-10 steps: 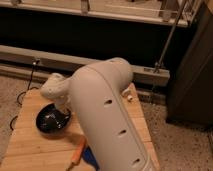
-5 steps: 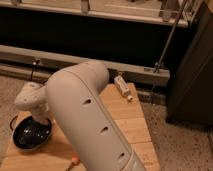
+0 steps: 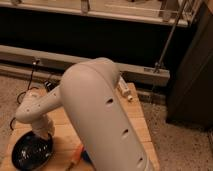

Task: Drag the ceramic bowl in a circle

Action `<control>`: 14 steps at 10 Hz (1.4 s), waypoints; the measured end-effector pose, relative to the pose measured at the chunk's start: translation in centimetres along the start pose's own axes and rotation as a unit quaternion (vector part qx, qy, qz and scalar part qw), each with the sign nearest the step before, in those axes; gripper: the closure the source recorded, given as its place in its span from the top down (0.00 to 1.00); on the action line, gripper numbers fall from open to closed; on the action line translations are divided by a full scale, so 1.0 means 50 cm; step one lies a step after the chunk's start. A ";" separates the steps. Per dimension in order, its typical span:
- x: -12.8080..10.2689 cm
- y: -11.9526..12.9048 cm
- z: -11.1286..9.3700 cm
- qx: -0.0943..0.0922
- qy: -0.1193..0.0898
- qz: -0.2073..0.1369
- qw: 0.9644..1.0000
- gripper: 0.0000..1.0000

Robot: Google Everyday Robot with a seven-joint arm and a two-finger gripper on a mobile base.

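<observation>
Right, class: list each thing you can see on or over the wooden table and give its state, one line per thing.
ceramic bowl: upright near the table's front left corner, under the arm's end.
gripper: down at the bowl's far rim.
orange-handled tool: lying flat, right of the bowl.
small pale bottle: lying on its side near the far right edge.
wooden table: carrying all of these.
</observation>
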 end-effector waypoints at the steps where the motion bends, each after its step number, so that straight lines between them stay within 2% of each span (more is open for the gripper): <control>1: 0.042 -0.022 0.008 -0.003 0.013 0.018 1.000 0.15; 3: 0.108 -0.097 0.019 -0.003 0.026 0.078 0.997 0.15; 4: 0.121 -0.133 0.021 -0.001 0.026 0.101 0.994 0.15; 5: 0.132 -0.194 0.024 0.007 0.025 0.135 0.991 0.15; 8: 0.133 -0.337 0.020 0.034 0.017 0.202 0.979 0.15; 9: 0.120 -0.379 0.011 0.044 0.011 0.219 0.975 0.15; 10: 0.095 -0.407 0.002 0.053 0.002 0.227 0.972 0.15; 12: 0.008 -0.410 -0.010 0.062 -0.015 0.222 0.973 0.15; 14: -0.079 -0.362 -0.013 0.059 -0.027 0.196 0.978 0.15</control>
